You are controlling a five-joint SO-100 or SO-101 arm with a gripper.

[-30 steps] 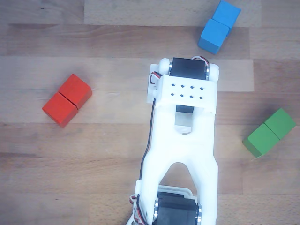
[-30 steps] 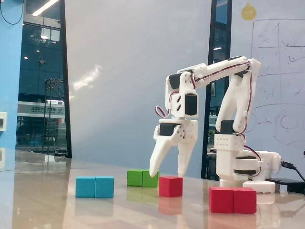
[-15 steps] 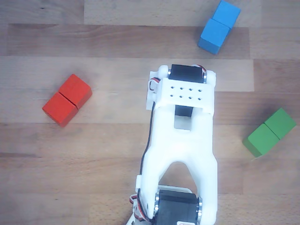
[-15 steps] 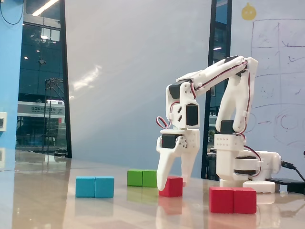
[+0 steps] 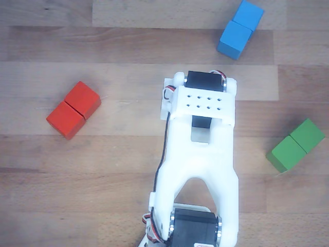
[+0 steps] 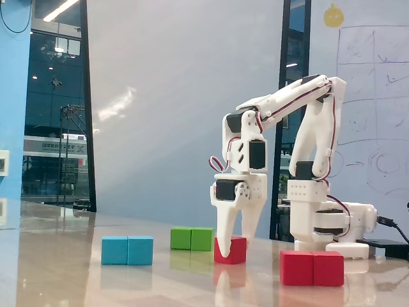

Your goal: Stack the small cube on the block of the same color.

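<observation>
The small red-orange cube (image 6: 235,251) rests on the table in the fixed view. My gripper (image 6: 233,246) points straight down with its two fingers on either side of the cube, one at its left edge and one behind it. Whether they press on it does not show. In the other view my white arm (image 5: 200,154) hides the cube. The red-orange double block (image 5: 73,109) lies at the left on the table, apart from the arm. In the fixed view it (image 6: 312,268) is at the front right.
A blue double block (image 5: 240,28) lies at the top right and a green double block (image 5: 295,145) at the right. In the fixed view the blue block (image 6: 127,250) is left of the gripper, the green block (image 6: 192,238) just behind it, and the arm's base (image 6: 326,224) at the right.
</observation>
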